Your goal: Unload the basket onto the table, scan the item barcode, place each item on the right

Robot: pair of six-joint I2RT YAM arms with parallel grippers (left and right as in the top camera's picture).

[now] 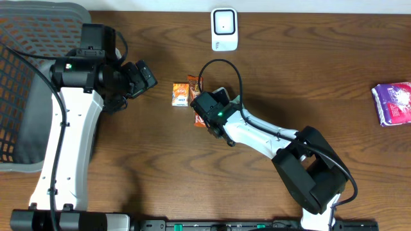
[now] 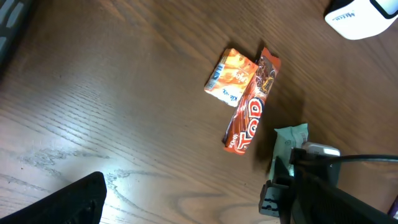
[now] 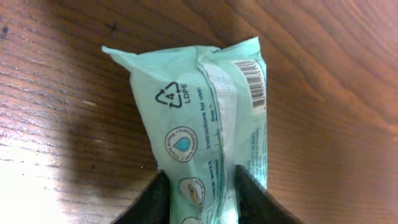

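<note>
From overhead, the right gripper (image 1: 215,99) is out mid-table with a mint pack (image 1: 221,92) poking out past its tips. The scanner (image 1: 225,29) sits well ahead of it by the far edge, so my guess is the next bit is carrying the pack over there. A bar (image 1: 193,85) and an orange sachet (image 1: 180,94) lie just off to that gripper's left, touching each other and not involved. The left gripper (image 1: 145,77) hangs further out on that side, jaws spread with nothing in them, probably just parked out of the way. In the left wrist view the same pack (image 2: 291,139) sticks out in front of the right gripper's dark body, just beside the bar's near end. Can't tell from here whether it's off the table (image 2: 124,124). The right wrist view is the useful one: both fingers (image 3: 152,200) press on the pack's near end, one per side, so it's pinched, with most of it free beyond the tips. The barcode (image 3: 252,83) is up by the far right corner, uncovered, and gripping the opposite end looks like the reason it's readable. It faces the wrist camera though, so I reckon the wrist needs turning before that face points at the scanner. The hold is only on a soft crinkly end, so it could flop or slip.
</note>
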